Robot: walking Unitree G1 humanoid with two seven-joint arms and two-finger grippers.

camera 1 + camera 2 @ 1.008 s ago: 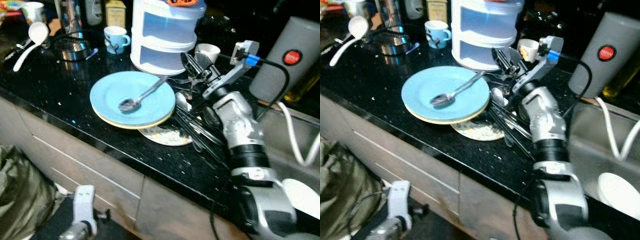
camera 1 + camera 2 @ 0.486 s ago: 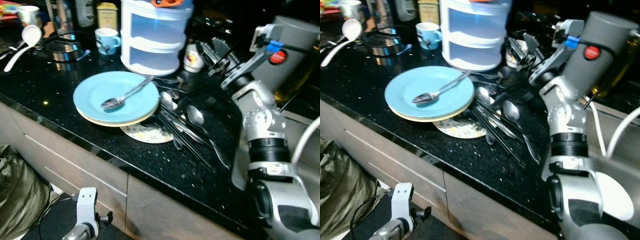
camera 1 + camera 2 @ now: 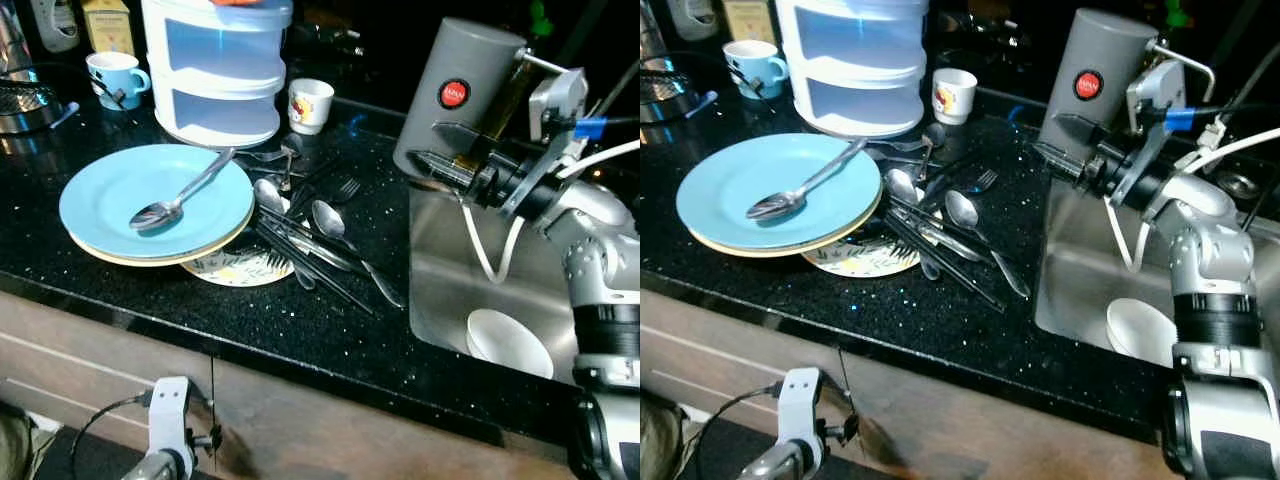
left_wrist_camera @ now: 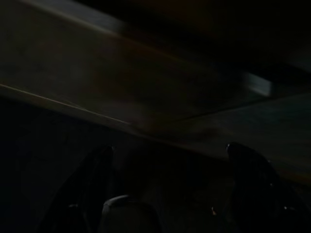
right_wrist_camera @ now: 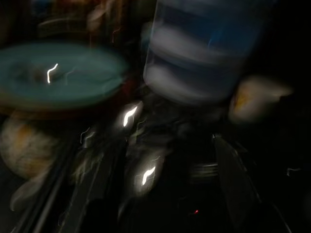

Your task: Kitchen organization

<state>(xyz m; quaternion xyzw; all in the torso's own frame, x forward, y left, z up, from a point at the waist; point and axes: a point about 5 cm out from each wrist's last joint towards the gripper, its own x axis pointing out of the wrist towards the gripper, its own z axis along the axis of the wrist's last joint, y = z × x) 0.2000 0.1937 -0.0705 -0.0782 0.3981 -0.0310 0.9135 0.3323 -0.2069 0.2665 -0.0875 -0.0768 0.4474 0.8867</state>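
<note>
Two stacked plates, the blue plate [image 3: 150,195] on top carrying a spoon [image 3: 178,195], sit on the black counter [image 3: 330,340]. Loose cutlery [image 3: 310,235] lies beside them. The right gripper [image 3: 440,165], fingers spread and empty, has moved away from that cutlery toward the sink [image 3: 500,290], so nothing was collected.

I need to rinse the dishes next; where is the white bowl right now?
In the left eye view the white bowl lies in the sink, on the robot's right, below the right end effector.
</note>
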